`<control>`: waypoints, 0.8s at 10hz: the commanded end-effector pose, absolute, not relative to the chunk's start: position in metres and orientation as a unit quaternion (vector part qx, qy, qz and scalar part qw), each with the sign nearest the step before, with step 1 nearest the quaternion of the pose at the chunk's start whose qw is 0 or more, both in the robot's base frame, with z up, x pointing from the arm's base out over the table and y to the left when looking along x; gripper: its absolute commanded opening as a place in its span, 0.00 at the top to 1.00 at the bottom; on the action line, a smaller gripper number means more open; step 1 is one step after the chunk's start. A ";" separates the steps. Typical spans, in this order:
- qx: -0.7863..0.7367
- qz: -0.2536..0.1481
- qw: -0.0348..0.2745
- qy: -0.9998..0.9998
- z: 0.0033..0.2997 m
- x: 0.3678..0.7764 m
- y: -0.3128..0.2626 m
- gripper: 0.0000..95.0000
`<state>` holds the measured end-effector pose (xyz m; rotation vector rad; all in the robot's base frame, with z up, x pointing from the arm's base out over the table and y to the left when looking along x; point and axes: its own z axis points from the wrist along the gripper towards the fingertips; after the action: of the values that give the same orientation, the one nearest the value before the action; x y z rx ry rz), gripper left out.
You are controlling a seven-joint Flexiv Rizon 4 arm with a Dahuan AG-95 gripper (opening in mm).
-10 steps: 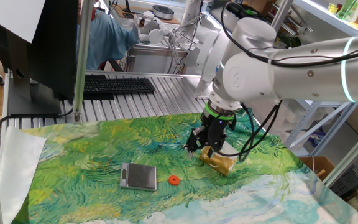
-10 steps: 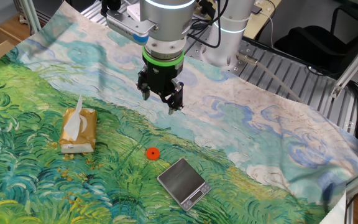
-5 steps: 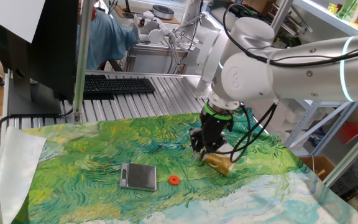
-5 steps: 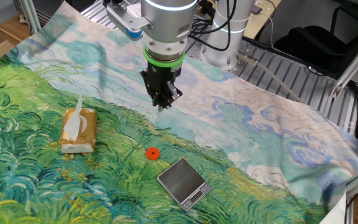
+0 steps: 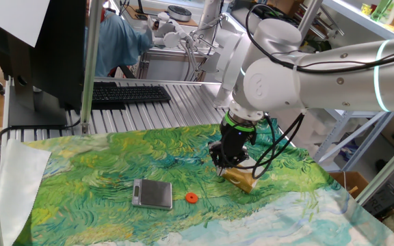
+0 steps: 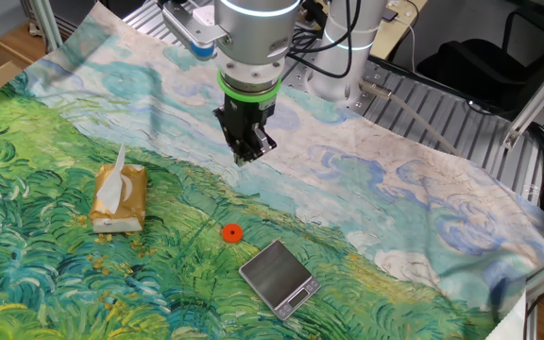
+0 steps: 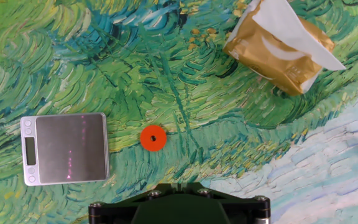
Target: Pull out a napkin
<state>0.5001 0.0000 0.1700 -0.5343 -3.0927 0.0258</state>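
Observation:
A white napkin sticks up out of the slot of a golden-brown packet lying on the painted cloth. In the hand view the napkin fans out from the packet at the top right. My gripper hangs above the cloth, well to the right of the packet, with its fingers pressed together and nothing between them. In the one fixed view the gripper stands just in front of the packet. The hand view shows the gripper's closed fingertips meeting at the bottom centre.
A small silver scale and an orange disc lie on the cloth in front of the gripper; both also show in the hand view, the scale and the disc. A keyboard sits behind the cloth.
One second ago the fingers stood apart; they have since closed together with nothing in them. The hand has hardly moved over the last half second.

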 end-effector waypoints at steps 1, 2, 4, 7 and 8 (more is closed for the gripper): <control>-0.170 0.010 0.001 -0.985 0.170 0.500 0.000 1.00; -0.169 0.010 0.001 -0.986 0.171 0.500 0.000 1.00; -0.168 0.010 0.001 -0.986 0.172 0.503 -0.001 1.00; -0.159 0.012 0.001 -0.987 0.175 0.510 -0.006 1.00; -0.155 0.012 0.001 -0.988 0.176 0.514 -0.009 1.00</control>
<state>0.5159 -0.0101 0.1762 -0.4841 -3.1021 0.0387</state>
